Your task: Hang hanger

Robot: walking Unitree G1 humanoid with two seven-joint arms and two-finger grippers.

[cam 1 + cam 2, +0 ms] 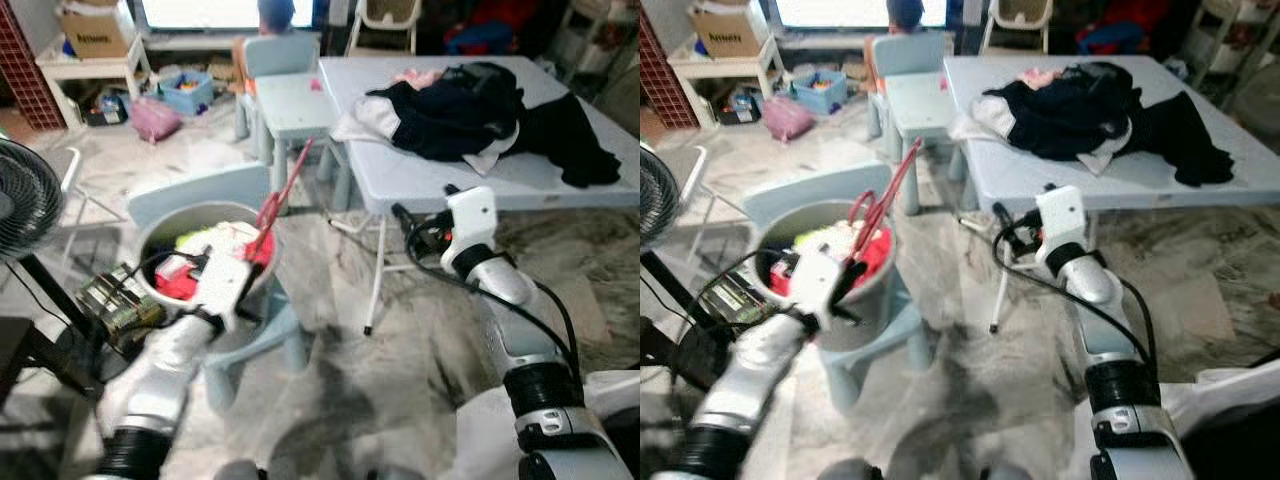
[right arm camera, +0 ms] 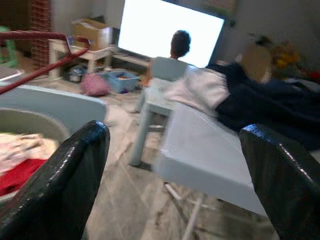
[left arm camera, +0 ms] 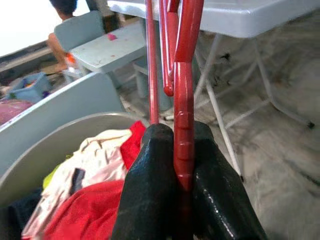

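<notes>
A red hanger (image 1: 283, 195) sticks up from my left gripper (image 1: 255, 250), which is shut on its lower end (image 3: 183, 100). The gripper hovers at the right rim of a grey basin (image 1: 160, 225) that stands on a pale blue chair and holds red, white and yellow clothes (image 1: 215, 240). My right gripper (image 1: 420, 205) is open with nothing between its fingers (image 2: 70, 170). It hangs just in front of the near edge of the pale folding table (image 1: 420, 175), to the right of the hanger.
A heap of dark and white clothes (image 1: 480, 110) lies on the table. A small pale blue chair (image 1: 290, 100) stands behind the basin, and a person (image 1: 275, 15) sits before a bright screen beyond it. A fan (image 1: 25, 210) stands at my left. Marbled floor lies ahead.
</notes>
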